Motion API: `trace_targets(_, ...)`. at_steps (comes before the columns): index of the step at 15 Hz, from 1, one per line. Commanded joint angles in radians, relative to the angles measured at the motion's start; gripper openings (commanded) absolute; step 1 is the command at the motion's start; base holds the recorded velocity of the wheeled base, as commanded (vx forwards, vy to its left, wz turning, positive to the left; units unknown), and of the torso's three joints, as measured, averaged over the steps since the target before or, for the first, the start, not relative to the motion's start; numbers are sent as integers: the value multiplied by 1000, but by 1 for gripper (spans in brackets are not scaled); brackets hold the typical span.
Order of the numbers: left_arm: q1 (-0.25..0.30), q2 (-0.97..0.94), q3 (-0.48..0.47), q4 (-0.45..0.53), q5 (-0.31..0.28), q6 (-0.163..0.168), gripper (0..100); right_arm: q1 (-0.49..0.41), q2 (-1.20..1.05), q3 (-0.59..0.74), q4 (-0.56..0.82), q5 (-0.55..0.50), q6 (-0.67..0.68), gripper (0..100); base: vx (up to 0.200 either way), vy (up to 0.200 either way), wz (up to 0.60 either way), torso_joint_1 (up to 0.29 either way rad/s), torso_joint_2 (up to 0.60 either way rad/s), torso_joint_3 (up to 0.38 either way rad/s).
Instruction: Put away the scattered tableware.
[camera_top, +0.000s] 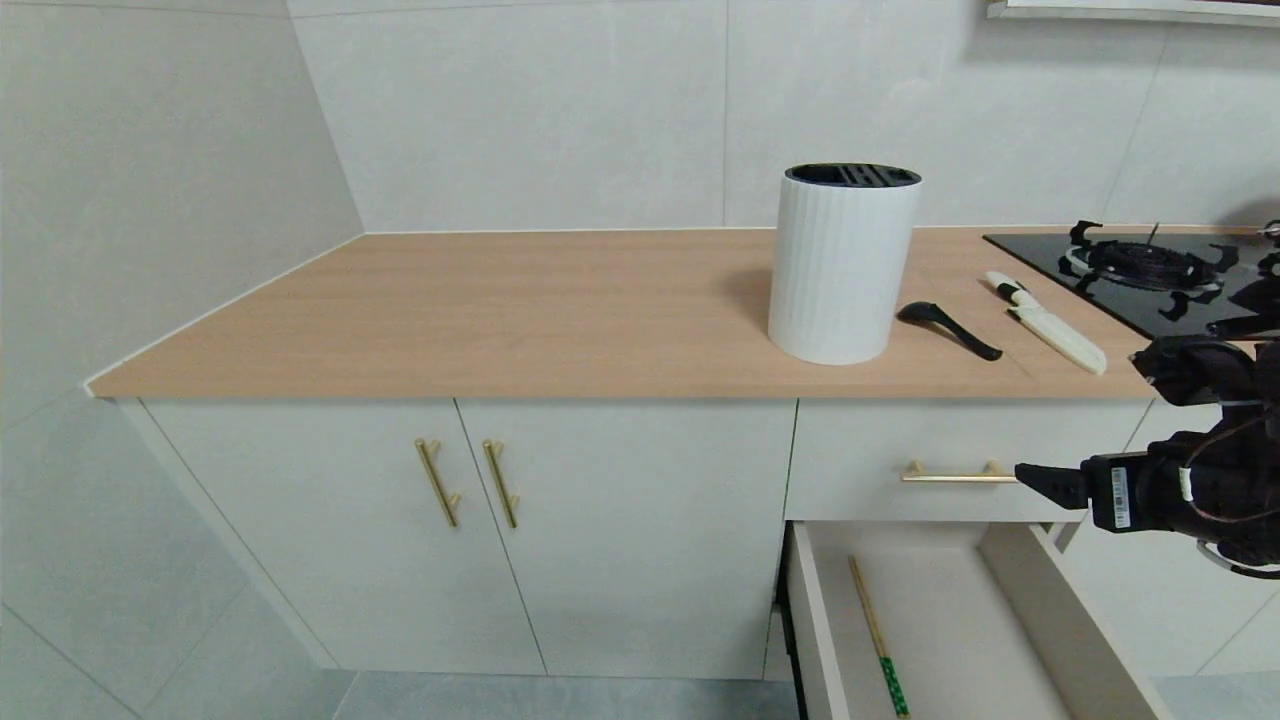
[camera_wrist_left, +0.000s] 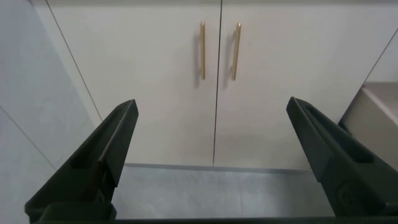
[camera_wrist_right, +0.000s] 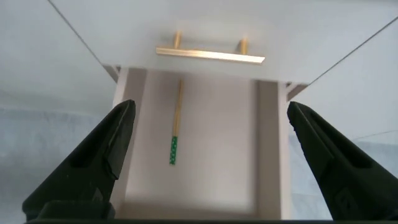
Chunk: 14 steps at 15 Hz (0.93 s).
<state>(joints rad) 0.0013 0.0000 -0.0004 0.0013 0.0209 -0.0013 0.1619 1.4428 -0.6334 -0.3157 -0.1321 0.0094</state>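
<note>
A black spoon (camera_top: 948, 329) and a cream-handled knife (camera_top: 1047, 322) lie on the wooden counter (camera_top: 500, 310), to the right of a white ribbed knife holder (camera_top: 842, 264). Below them a drawer (camera_top: 815, 620) stands pulled out with a wooden chopstick (camera_top: 878, 637) with a green end lying inside, also the chopstick (camera_wrist_right: 175, 123) in the right wrist view. My right gripper (camera_top: 1040, 485) hangs open above the drawer's right side, level with the upper drawer's handle, holding nothing. My left gripper (camera_wrist_left: 211, 155) is open and empty, facing the white cabinet doors.
A black gas hob (camera_top: 1150, 270) sits at the counter's far right. A closed drawer with a gold handle (camera_top: 955, 476) is just above the open one. Two cabinet doors with gold handles (camera_top: 468, 482) stand to the left. Tiled walls enclose the back and left.
</note>
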Motion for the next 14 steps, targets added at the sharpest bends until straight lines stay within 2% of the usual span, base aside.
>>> trace_targets(1, 0, 0, 0, 0, 1, 0, 100, 1, -5, -3, -2, 14, 0, 100, 0, 0, 0, 173, -471, -315)
trace_targets(5, 0, 0, 0, 0, 1, 0, 100, -9, -1, -25, -5, 34, 0, 100, 0, 0, 0, 179, -485, -309)
trace_targets(8, 0, 0, 0, 0, 1, 0, 100, -76, 53, -184, 0, 129, -49, 100, 0, 0, 0, 146, -362, -217)
trace_targets(10, 0, 0, 0, 0, 1, 0, 100, -153, 151, -336, 1, 249, -131, 100, 0, 0, 0, 39, -93, -51)
trace_targets(11, 0, 0, 0, 0, 1, 0, 100, -153, 151, -336, 1, 249, -131, 100, 0, 0, 0, 0, 0, 0)
trace_targets(12, 0, 0, 0, 0, 1, 0, 100, -180, 295, -431, 1, 279, -184, 100, 0, 0, 0, 0, 0, 0)
trace_targets(14, 0, 0, 0, 0, 1, 0, 100, -190, 453, -525, -2, 318, -207, 100, 0, 0, 0, 0, 0, 0)
